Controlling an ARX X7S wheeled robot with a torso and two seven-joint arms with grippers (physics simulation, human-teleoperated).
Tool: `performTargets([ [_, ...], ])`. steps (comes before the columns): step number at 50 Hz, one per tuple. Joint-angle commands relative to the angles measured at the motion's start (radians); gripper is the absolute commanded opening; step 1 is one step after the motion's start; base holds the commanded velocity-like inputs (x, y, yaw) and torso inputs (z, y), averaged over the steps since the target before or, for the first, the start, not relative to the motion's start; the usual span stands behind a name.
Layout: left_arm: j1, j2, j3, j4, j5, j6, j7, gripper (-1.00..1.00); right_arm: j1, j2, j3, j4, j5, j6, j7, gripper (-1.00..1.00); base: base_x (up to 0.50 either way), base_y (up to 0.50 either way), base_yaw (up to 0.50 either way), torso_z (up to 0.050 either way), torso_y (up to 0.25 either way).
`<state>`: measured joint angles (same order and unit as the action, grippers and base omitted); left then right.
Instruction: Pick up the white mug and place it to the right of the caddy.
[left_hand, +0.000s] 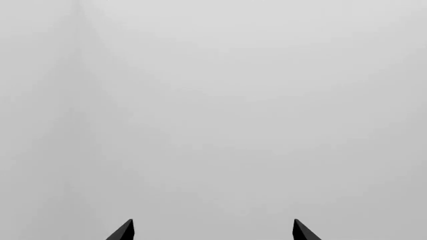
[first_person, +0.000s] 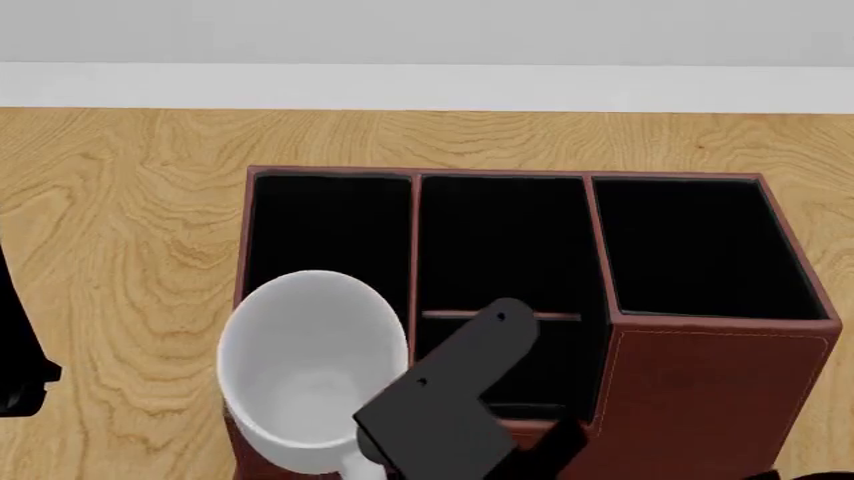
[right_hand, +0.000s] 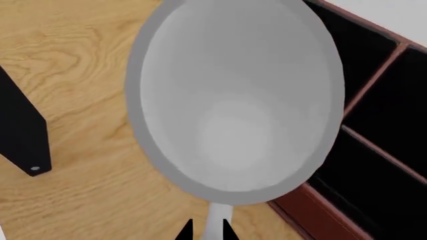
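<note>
While the right hand (right_hand: 205, 231) pinches the mug (first_person: 311, 360) handle and the left hand (left_hand: 213, 231) hangs wide, I'd carry it high across the caddy (first_person: 694, 370), then lower onto the bench (first_person: 120, 200).

No writing, label, brand, number or sign can be read in any of the three views. The white mug (first_person: 311, 365) is plain inside and on its rim, and the caddy (first_person: 714, 385) shows only bare reddish-brown sides with black-lined compartments. The wooden table (first_person: 120, 200) carries grain alone.
</note>
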<state>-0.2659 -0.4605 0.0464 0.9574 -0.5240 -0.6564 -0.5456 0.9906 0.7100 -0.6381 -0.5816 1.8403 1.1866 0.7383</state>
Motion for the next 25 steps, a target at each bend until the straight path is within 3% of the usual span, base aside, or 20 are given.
performTargets([
  [1,0.001,-0.01,0.004,-0.002,-0.01,0.01,-0.011,1.0,0.03,0.019,0.021,-0.012,0.014,-0.008,0.018,-1.0,0.0,0.0,0.0,0.0,0.01],
  [25,0.004,-0.03,0.019,0.001,-0.026,0.03,-0.033,1.0,0.083,0.091,0.053,-0.046,0.093,-0.041,0.083,-1.0,0.0,0.0,0.0,0.0,0.0],
])
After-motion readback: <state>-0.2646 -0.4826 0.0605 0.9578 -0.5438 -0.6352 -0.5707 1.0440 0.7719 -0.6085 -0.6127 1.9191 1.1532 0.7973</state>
